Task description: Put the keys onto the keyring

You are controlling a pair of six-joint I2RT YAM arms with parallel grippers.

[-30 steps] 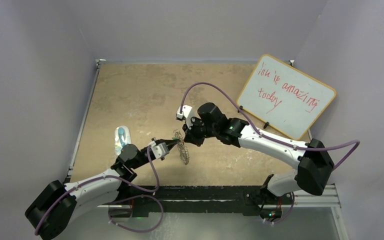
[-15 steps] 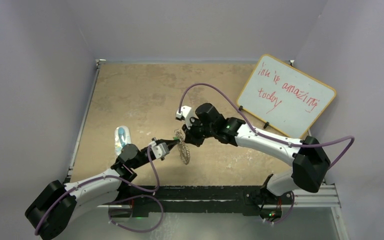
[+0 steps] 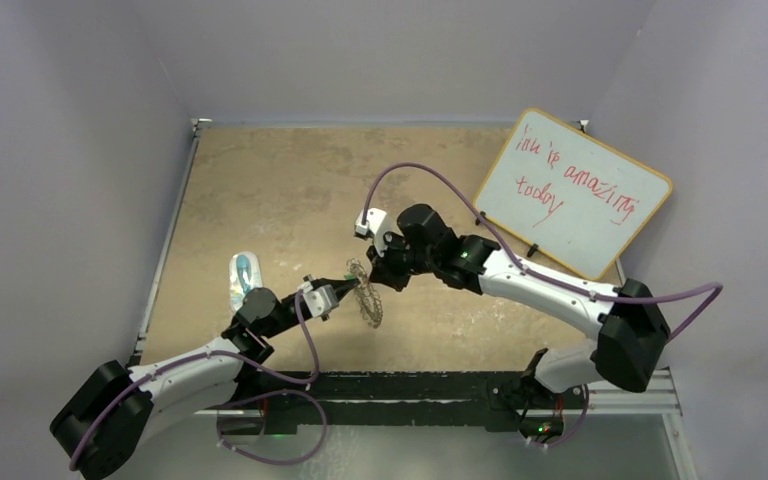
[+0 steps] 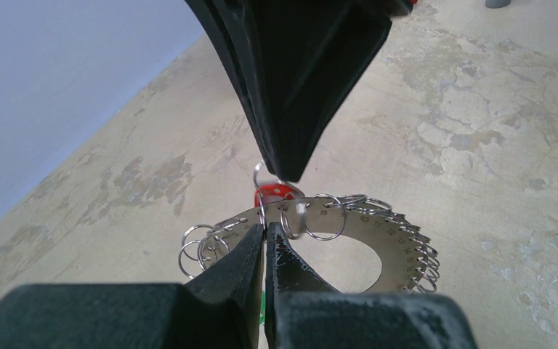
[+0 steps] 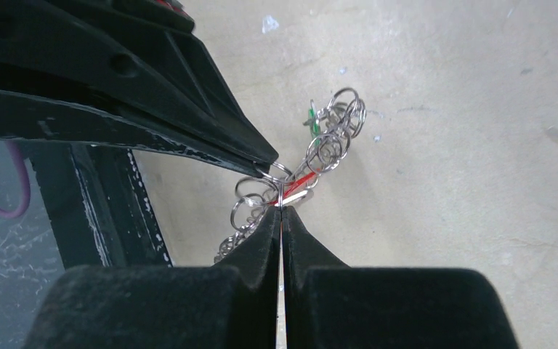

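Top external view gives you both arms meeting over the worktop [image 3: 260, 190], about midway along its near edge and a little in from it. Your left gripper [image 3: 348, 291] reaches in from the near-left corner and your right gripper [image 3: 376, 276] from the right side. The keyring [image 3: 368, 303] sits between their tips, standing on edge rather than lying flat. Whether its lower rim touches the worktop, you cannot tell.

On the left wrist view, the left gripper's jaws are pressed together on the keyring's flat rim, on the upper side of its wide open centre. Small loops [image 4: 202, 243] fringe the rim on either side of that grip. The right gripper's black fingers [image 4: 290, 94] come down from above. Their tip is just over the red key [image 4: 276, 191], whose head sits against the rim right behind your left fingertips.

On the right wrist view, the right gripper's jaws are closed tight with no gap, pinching something thin and silver beside the red key. Whether that is a loop or the key's shank, you cannot tell. The green key [image 5: 311, 120] shows its head among the loops at the ring's far end; you cannot tell if it is threaded on.

A clear bluish plastic object [image 3: 243, 278] lies near the left edge, well apart from the ring. A whiteboard [image 3: 572, 190] leans at the far-right corner.
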